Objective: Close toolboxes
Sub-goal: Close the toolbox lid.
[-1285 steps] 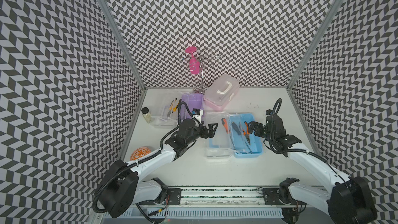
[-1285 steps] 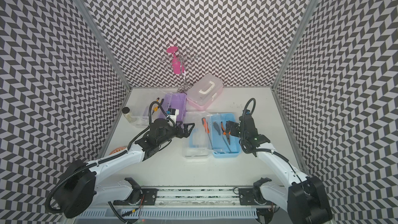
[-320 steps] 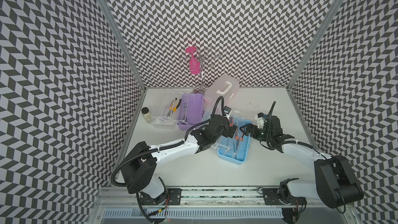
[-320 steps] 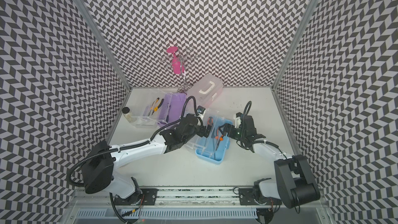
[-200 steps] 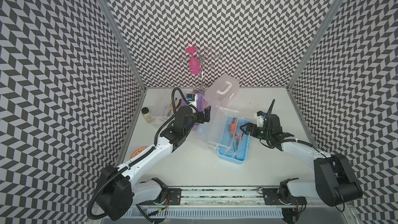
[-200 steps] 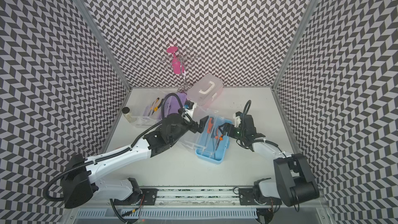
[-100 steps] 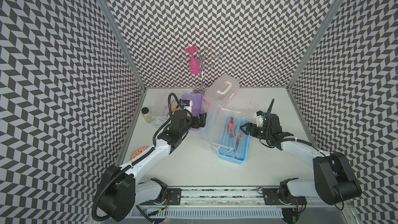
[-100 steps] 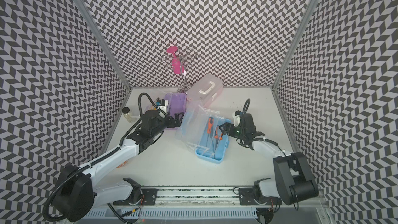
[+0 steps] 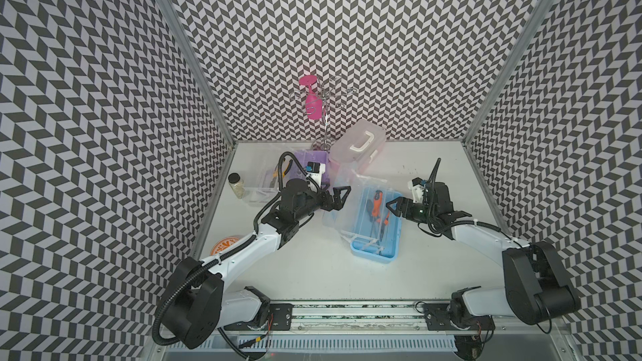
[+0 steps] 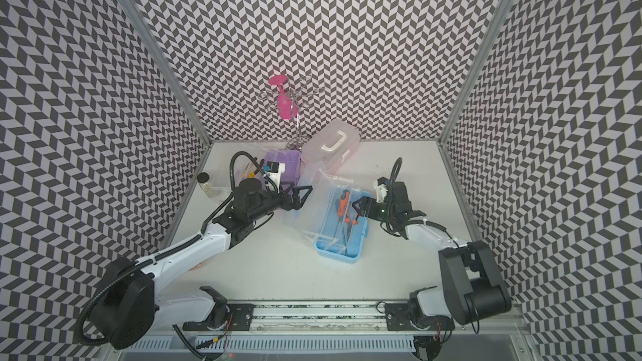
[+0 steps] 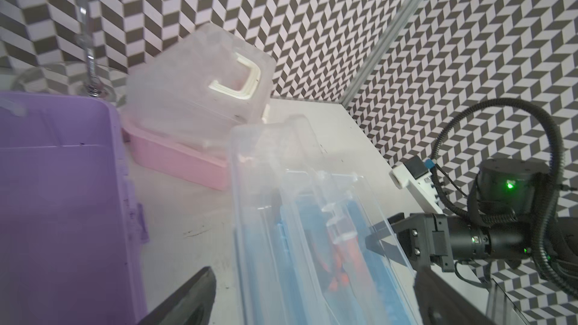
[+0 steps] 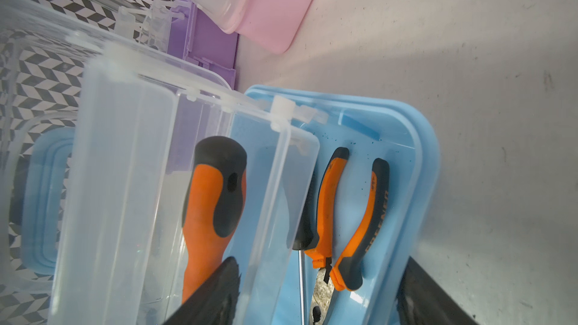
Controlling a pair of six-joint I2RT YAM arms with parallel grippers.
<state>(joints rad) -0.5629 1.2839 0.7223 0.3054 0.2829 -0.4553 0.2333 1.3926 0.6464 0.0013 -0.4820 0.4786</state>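
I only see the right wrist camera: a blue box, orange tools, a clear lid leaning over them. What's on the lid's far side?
Observer: The left claw, open, just beside the lid; touching or not, I can't tell.
Visitor: Is the pink box shut?
Observer: Yes, the pink box has its cover down, white handle on top.
Visitor: And the purple one?
Observer: The purple box lies open, with a small jar nearby.
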